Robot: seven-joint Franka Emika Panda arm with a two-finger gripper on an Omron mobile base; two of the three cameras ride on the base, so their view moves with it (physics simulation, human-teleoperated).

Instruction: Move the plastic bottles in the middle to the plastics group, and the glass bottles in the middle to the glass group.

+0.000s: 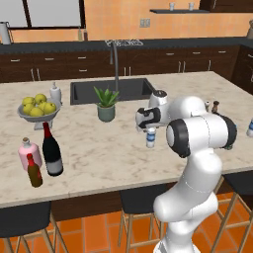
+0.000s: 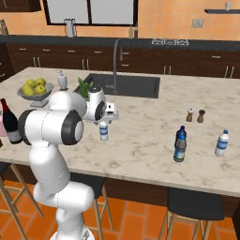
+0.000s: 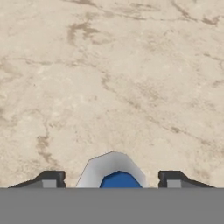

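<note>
While the gripper (image 3: 112, 180) straddles the plastic bottle (image 3: 114, 171) with jaws spread on either side, an off-centre closure could tip it on the counter (image 3: 109, 78).

Marble island counter (image 1: 99, 148) with inset sink (image 1: 111, 90). On it: fruit bowl (image 1: 38, 111), soap dispenser (image 1: 55, 93), potted plant (image 1: 105, 105), wine bottle (image 1: 51, 150), pink bottle (image 1: 28, 153), brown bottle (image 1: 33, 171), one clear water bottle (image 1: 151, 137) (mid-counter), dark blue bottle (image 2: 180, 144), another clear bottle (image 2: 222, 143), two shakers (image 2: 195, 115).
</note>
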